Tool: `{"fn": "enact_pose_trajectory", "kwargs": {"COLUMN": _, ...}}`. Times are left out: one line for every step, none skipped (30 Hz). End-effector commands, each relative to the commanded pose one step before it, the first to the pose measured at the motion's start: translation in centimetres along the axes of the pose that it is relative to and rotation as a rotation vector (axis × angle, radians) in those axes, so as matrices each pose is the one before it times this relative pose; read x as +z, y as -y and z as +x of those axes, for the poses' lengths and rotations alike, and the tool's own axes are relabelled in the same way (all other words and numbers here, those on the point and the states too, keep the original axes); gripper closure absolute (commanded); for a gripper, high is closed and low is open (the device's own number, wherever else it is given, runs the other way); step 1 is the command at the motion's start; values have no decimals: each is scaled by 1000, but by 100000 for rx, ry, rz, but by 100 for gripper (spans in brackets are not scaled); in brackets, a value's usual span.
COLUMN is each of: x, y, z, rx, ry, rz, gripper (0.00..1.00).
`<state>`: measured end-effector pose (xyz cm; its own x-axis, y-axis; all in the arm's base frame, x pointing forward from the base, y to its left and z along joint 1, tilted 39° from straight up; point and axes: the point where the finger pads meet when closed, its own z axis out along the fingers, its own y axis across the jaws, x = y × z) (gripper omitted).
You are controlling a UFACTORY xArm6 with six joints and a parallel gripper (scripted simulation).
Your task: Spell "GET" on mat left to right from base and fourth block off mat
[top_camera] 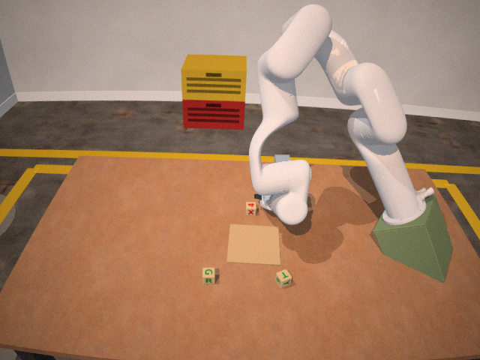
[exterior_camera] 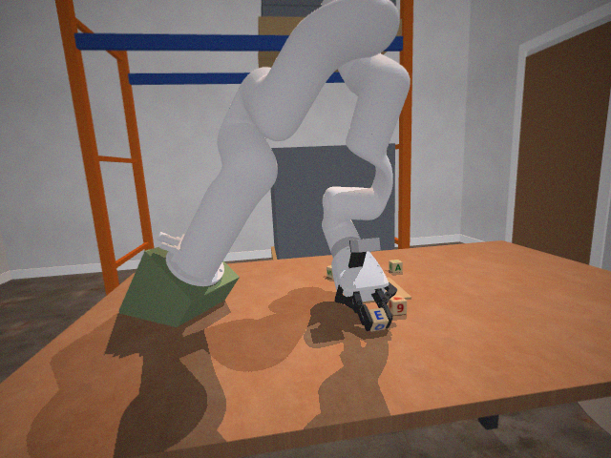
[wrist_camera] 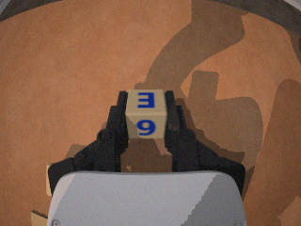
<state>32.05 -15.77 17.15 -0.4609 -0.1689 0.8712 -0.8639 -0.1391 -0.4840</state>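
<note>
My gripper (exterior_camera: pixel 375 318) is shut on the blue-lettered E block (exterior_camera: pixel 379 316), tilted and low over the table behind the mat (top_camera: pixel 253 244). The block also shows in the wrist view (wrist_camera: pixel 146 113), with a blue E and a 6 on its faces. In the top view the arm hides both gripper and block. The red-lettered block (top_camera: pixel 250 208) stands just beside the gripper; it also shows in the exterior view (exterior_camera: pixel 397 307) with a 9. The green G block (top_camera: pixel 208 274) lies in front of the mat's left corner. The green T block (top_camera: pixel 283 277) lies in front of its right corner, turned askew.
The green robot base (top_camera: pixel 416 236) stands at the table's right side. A yellow and red cabinet (top_camera: pixel 214 91) stands on the floor beyond the table. An orange rack (exterior_camera: pixel 98 148) stands behind the table in the exterior view.
</note>
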Motion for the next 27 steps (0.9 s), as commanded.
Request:
{"fn": "enact_pose_trajectory", "kwargs": {"x": -20, "y": 50, "z": 16, "rx": 137, "ry": 19, "rz": 52, "gripper": 73}}
{"fn": "enact_pose_trajectory", "kwargs": {"x": 0, "y": 0, "z": 0, "rx": 0, "ry": 0, "rz": 0, "gripper": 73}}
{"fn": "enact_pose_trajectory", "kwargs": {"x": 0, "y": 0, "z": 0, "rx": 0, "ry": 0, "rz": 0, "gripper": 73}}
{"fn": "enact_pose_trajectory", "kwargs": {"x": 0, "y": 0, "z": 0, "rx": 0, "ry": 0, "rz": 0, "gripper": 73}}
{"fn": "enact_pose_trajectory", "kwargs": {"x": 0, "y": 0, "z": 0, "rx": 0, "ry": 0, "rz": 0, "gripper": 73}}
{"fn": "enact_pose_trajectory", "kwargs": {"x": 0, "y": 0, "z": 0, "rx": 0, "ry": 0, "rz": 0, "gripper": 73}}
{"fn": "enact_pose_trajectory", "kwargs": {"x": 0, "y": 0, "z": 0, "rx": 0, "ry": 0, "rz": 0, "gripper": 73}}
{"fn": "enact_pose_trajectory", "kwargs": {"x": 0, "y": 0, "z": 0, "rx": 0, "ry": 0, "rz": 0, "gripper": 73}}
{"fn": "enact_pose_trajectory", "kwargs": {"x": 0, "y": 0, "z": 0, "rx": 0, "ry": 0, "rz": 0, "gripper": 73}}
{"fn": "enact_pose_trajectory", "kwargs": {"x": 0, "y": 0, "z": 0, "rx": 0, "ry": 0, "rz": 0, "gripper": 73}}
{"fn": "enact_pose_trajectory", "kwargs": {"x": 0, "y": 0, "z": 0, "rx": 0, "ry": 0, "rz": 0, "gripper": 73}}
{"fn": "enact_pose_trajectory", "kwargs": {"x": 0, "y": 0, "z": 0, "rx": 0, "ry": 0, "rz": 0, "gripper": 73}}
{"fn": "enact_pose_trajectory", "kwargs": {"x": 0, "y": 0, "z": 0, "rx": 0, "ry": 0, "rz": 0, "gripper": 73}}
{"fn": "enact_pose_trajectory", "kwargs": {"x": 0, "y": 0, "z": 0, "rx": 0, "ry": 0, "rz": 0, "gripper": 73}}
{"fn": "enact_pose_trajectory", "kwargs": {"x": 0, "y": 0, "z": 0, "rx": 0, "ry": 0, "rz": 0, "gripper": 73}}
{"fn": "enact_pose_trajectory", "kwargs": {"x": 0, "y": 0, "z": 0, "rx": 0, "ry": 0, "rz": 0, "gripper": 69}}
{"fn": "enact_pose_trajectory", "kwargs": {"x": 0, "y": 0, "z": 0, "rx": 0, "ry": 0, "rz": 0, "gripper": 69}}
{"fn": "enact_pose_trajectory", "kwargs": {"x": 0, "y": 0, "z": 0, "rx": 0, "ry": 0, "rz": 0, "gripper": 69}}
{"fn": "enact_pose_trajectory", "kwargs": {"x": 0, "y": 0, "z": 0, "rx": 0, "ry": 0, "rz": 0, "gripper": 65}}
{"fn": "enact_pose_trajectory", "kwargs": {"x": 0, "y": 0, "z": 0, "rx": 0, "ry": 0, "rz": 0, "gripper": 65}}
{"fn": "enact_pose_trajectory", "kwargs": {"x": 0, "y": 0, "z": 0, "rx": 0, "ry": 0, "rz": 0, "gripper": 65}}
{"fn": "enact_pose_trajectory", "kwargs": {"x": 0, "y": 0, "z": 0, "rx": 0, "ry": 0, "rz": 0, "gripper": 65}}
{"fn": "enact_pose_trajectory", "kwargs": {"x": 0, "y": 0, "z": 0, "rx": 0, "ry": 0, "rz": 0, "gripper": 65}}
{"fn": "enact_pose_trajectory", "kwargs": {"x": 0, "y": 0, "z": 0, "rx": 0, "ry": 0, "rz": 0, "gripper": 61}}
{"fn": "enact_pose_trajectory", "kwargs": {"x": 0, "y": 0, "z": 0, "rx": 0, "ry": 0, "rz": 0, "gripper": 61}}
{"fn": "enact_pose_trajectory", "kwargs": {"x": 0, "y": 0, "z": 0, "rx": 0, "ry": 0, "rz": 0, "gripper": 61}}
{"fn": "enact_pose_trajectory", "kwargs": {"x": 0, "y": 0, "z": 0, "rx": 0, "ry": 0, "rz": 0, "gripper": 57}}
